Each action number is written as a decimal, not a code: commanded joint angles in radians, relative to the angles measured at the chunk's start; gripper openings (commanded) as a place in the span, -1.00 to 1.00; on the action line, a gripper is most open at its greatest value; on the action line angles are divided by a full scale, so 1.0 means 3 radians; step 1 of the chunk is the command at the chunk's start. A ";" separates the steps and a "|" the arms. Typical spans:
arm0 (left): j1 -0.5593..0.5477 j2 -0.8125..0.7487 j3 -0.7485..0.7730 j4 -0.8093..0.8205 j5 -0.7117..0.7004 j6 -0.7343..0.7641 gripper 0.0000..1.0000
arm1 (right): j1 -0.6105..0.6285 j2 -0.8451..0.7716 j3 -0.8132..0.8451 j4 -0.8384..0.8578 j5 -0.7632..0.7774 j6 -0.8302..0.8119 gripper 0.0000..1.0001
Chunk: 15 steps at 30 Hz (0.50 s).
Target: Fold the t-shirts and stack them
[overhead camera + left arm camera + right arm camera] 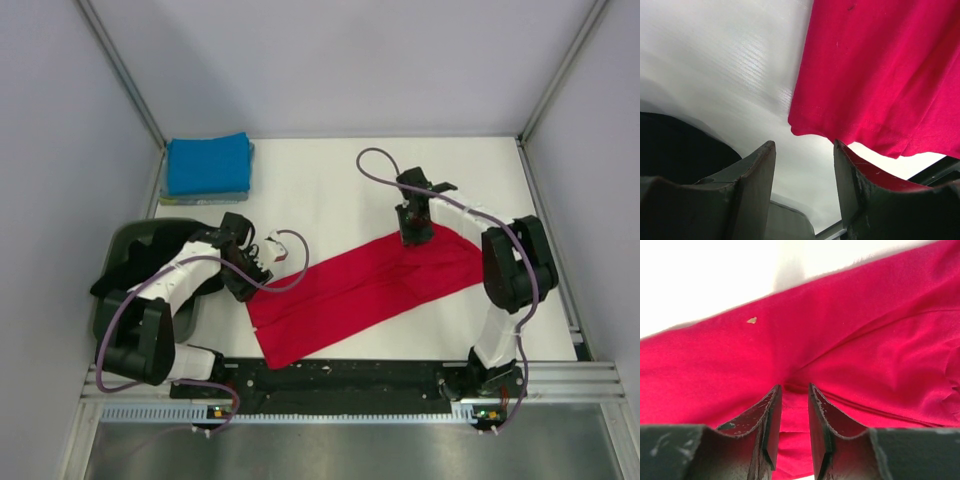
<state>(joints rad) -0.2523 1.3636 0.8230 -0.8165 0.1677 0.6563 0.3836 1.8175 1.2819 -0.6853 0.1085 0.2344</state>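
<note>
Red t-shirt point(370, 285): soft matte cloth, folded band. Its long axis runs from beside the left gripper point(804, 146) (half-open, empty) to under the right gripper point(792, 390) (narrowly parted; grip indeterminate).

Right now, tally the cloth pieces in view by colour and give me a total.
Red t-shirt: 1
Blue folded t-shirt: 1
Black cloth in the tub: 1 visible; whether more lie beneath it cannot be told
Total: 3
</note>
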 commanded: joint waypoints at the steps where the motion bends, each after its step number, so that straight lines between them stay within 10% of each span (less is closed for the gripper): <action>1: -0.0003 -0.0056 0.0038 0.0001 0.0050 0.0016 0.09 | 0.0005 0.0067 -0.0024 -0.0001 0.0094 0.0103 -0.42; 7: -0.0003 -0.0066 0.0038 0.0012 0.0050 0.0011 0.09 | 0.0005 0.0205 0.0048 0.0004 -0.0045 0.0098 -0.46; 11: -0.0003 -0.0076 0.0013 0.0017 0.0034 0.0026 0.09 | 0.0005 0.0195 0.0022 0.0004 -0.0004 0.0108 -0.96; 15: -0.0002 -0.0087 -0.0013 0.0032 0.0029 0.0047 0.09 | 0.0005 0.0032 -0.0080 -0.0006 0.0007 0.0134 -1.00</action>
<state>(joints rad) -0.2523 1.3636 0.8227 -0.8162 0.1673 0.6567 0.3836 1.8759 1.2758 -0.6956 0.1005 0.2584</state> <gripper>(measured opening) 0.546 0.007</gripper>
